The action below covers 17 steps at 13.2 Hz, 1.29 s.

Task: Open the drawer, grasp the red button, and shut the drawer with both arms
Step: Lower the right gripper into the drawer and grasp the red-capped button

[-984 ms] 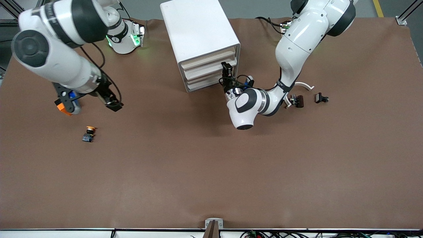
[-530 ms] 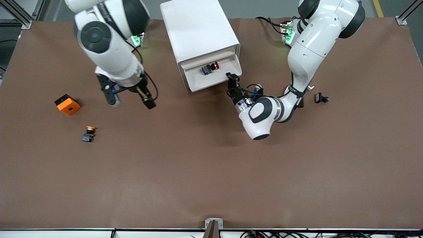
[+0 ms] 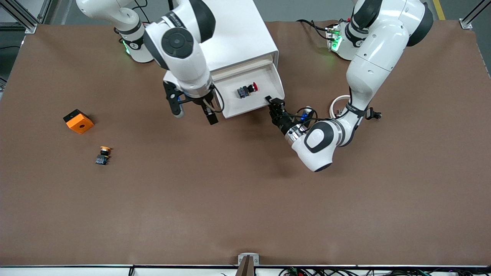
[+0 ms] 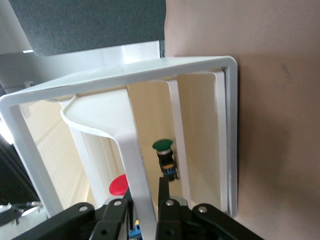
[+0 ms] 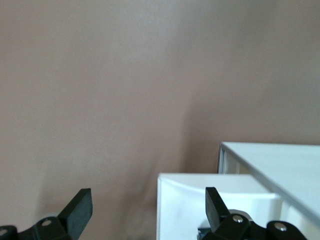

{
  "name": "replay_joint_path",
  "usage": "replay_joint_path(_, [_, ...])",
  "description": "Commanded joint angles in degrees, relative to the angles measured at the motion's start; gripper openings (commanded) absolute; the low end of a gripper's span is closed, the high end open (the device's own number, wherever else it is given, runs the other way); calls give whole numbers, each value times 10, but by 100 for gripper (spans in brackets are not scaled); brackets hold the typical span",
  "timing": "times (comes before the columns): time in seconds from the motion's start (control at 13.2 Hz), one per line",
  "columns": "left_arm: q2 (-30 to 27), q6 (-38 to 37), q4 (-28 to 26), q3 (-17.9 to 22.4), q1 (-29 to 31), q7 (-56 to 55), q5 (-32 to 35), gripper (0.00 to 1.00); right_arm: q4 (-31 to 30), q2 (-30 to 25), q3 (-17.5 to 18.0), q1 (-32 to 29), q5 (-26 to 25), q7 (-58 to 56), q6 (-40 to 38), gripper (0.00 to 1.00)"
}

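- The left gripper [image 3: 275, 102] is pinched on the front lip of the open top drawer [image 3: 268, 78] at the corner toward the left arm's end of the table; in the left wrist view its fingers [image 4: 162, 192] squeeze the thin white handle wall [image 4: 134, 165] between them. I judge this grip is there to hold the drawer out so the other arm can reach inside.
- The button [image 3: 246, 90], red cap and blue base, lies on its side on the drawer floor, just inside the lip from the left gripper and apart from its fingers.
- The right gripper [image 3: 195, 112] hangs with its fingers spread wide, over the table beside the drawer's corner toward the right arm's end; the button is inside the drawer next to it, not yet between its fingers. Its wrist view shows the drawer's white rim [image 5: 200, 182] between the open fingertips.
- Spread like this, it looks prepared to come over the drawer and straddle the button.
- A green-capped button [image 4: 162, 146] sits in a lower drawer, seen past the left gripper.
- An orange-capped button [image 3: 103, 153] and an orange block [image 3: 78, 121] lie on the table, well apart from both grippers.
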Motion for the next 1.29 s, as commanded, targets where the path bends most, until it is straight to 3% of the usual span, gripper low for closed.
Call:
replay_joint_path(0.0, [13, 8, 14, 4, 14, 7, -15, 19, 22, 30, -6, 35, -4, 59, 4, 100])
replay_joint_path(0.45, [13, 8, 15, 4, 35, 8, -20, 20, 39, 61, -6, 94, -3, 130, 10, 100])
replay_joint_path(0.53, [13, 8, 15, 4, 35, 8, -20, 23, 46, 68, -6, 102, -2, 131, 10, 100])
replay_joint_path(0.61, [13, 8, 14, 4, 35, 8, -21, 37, 47, 75, -6, 115, -2, 131, 10, 100])
replay_joint_path(0.68, [13, 9, 14, 4, 35, 8, -21, 72, 49, 82, -6, 123, -3, 131, 10, 100])
replay_joint_path(0.76, [13, 9, 15, 4, 35, 8, -22, 100, 55, 90, -6, 124, -2, 131, 10, 100])
replay_joint_path(1.21, [1, 3, 46, -2, 45, 26, -15, 100, 68, 124, -6, 130, -4, 129, 10, 100])
